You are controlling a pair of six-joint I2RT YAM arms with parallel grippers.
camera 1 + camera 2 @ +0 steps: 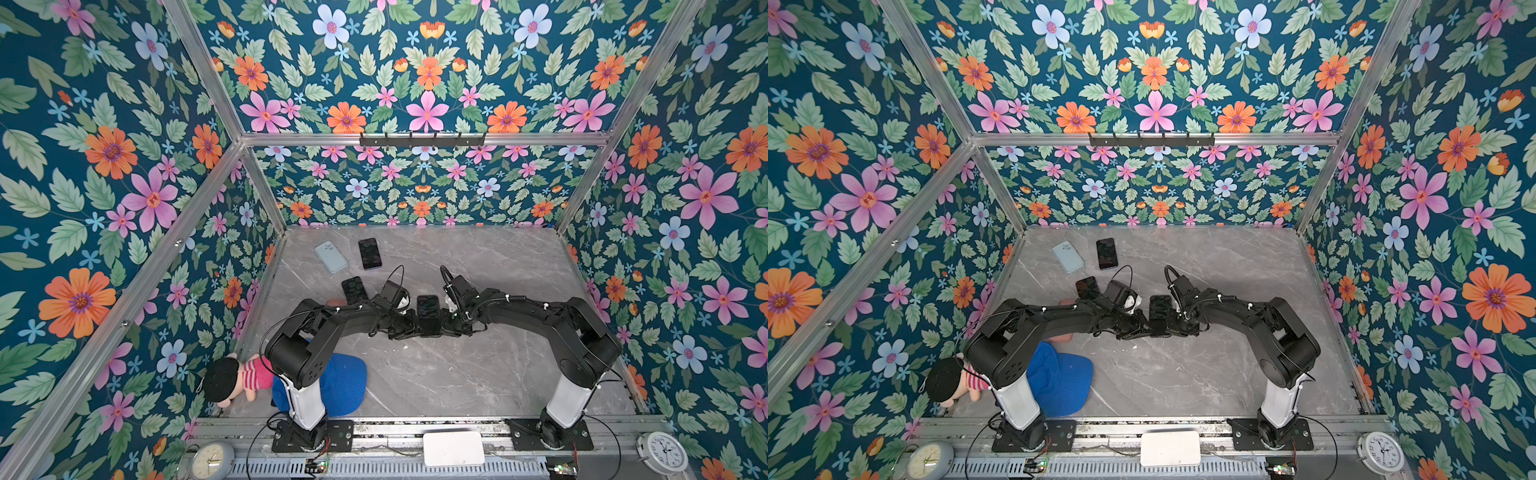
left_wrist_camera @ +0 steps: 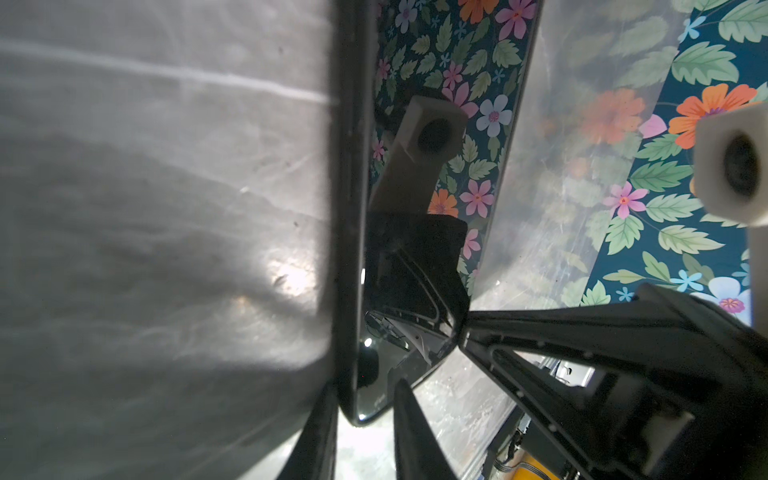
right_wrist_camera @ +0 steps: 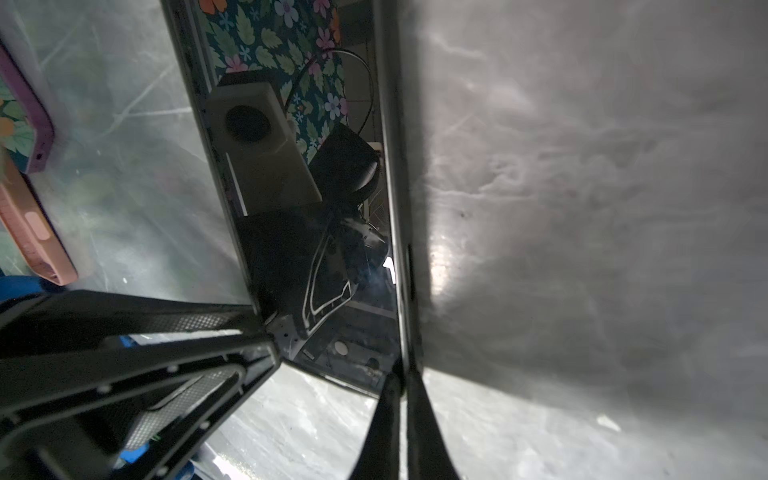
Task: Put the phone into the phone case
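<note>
A gray marble table (image 1: 478, 374) sits inside walls covered in painted flowers. In both top views the two arms meet in the middle. A black phone (image 1: 428, 309) (image 1: 1160, 309) is held between them, with the left gripper (image 1: 411, 328) on one side and the right gripper (image 1: 446, 323) on the other. A light blue phone case (image 1: 331, 256) lies flat near the back, well apart from the held phone. A spare black phone (image 1: 370, 253) lies just beside it. In the left wrist view the left gripper (image 2: 361, 395) is only a little bit open and pinches a corner of the phone (image 2: 415, 270). In the right wrist view the right gripper (image 3: 404, 382) is squeezed tight on the thin edge of the phone (image 3: 311, 249) — its two fingers almost touch. A pink case (image 3: 37, 232) lies on the table close by.
</note>
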